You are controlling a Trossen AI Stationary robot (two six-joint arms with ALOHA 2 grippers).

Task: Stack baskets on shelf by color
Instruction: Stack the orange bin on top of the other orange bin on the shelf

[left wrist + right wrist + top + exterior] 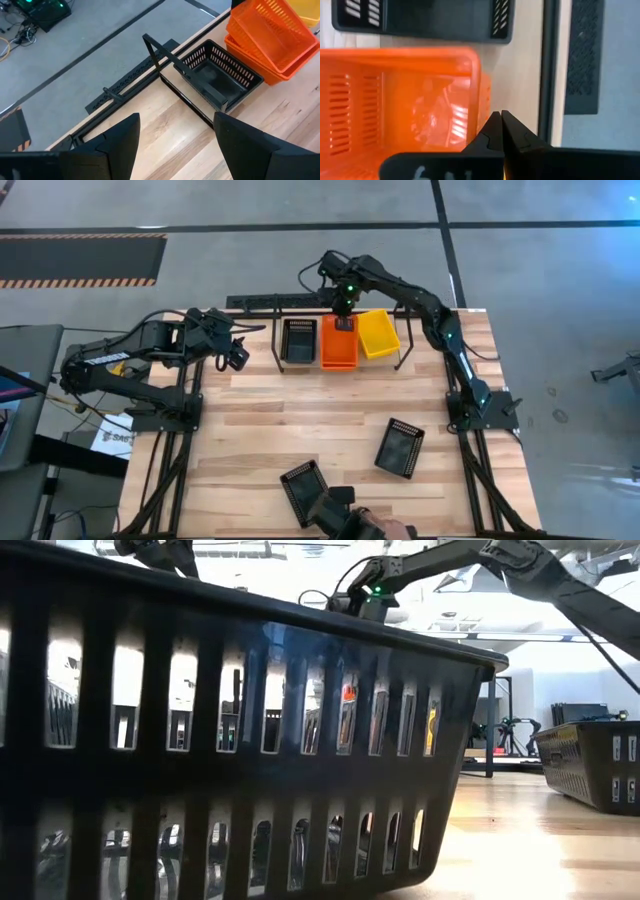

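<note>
The shelf (340, 330) is standing at the far edge of the wooden table (300, 420), and 3 colours of basket are sitting in it side by side. A black basket (298, 340) is resting in the left spot, a red-orange stack (339, 348) is filling the middle, and a yellow basket (379, 333) is sitting at the right, turned a little askew.

From the left wrist view the red-orange stack is showing as 2 baskets, the upper one lying tilted in the lower one rather than fully nested.

The right gripper (343, 308) is hanging over the far end of the red-orange stack, its 2 fingers pressed together with no gap between them. In the right wrist view the tips are sitting right by the far rim of the orange basket, though I am not able to tell for sure whether they are pinching that rim or just meeting beside it.

The left gripper (236, 356) is waiting over the table's left side, near the shelf's left end, with its fingers spread wide and nothing between them.

2 more black baskets are lying on the near part of the table: one (400, 448) to the right of centre, the other (304, 488) close to the front edge.
</note>
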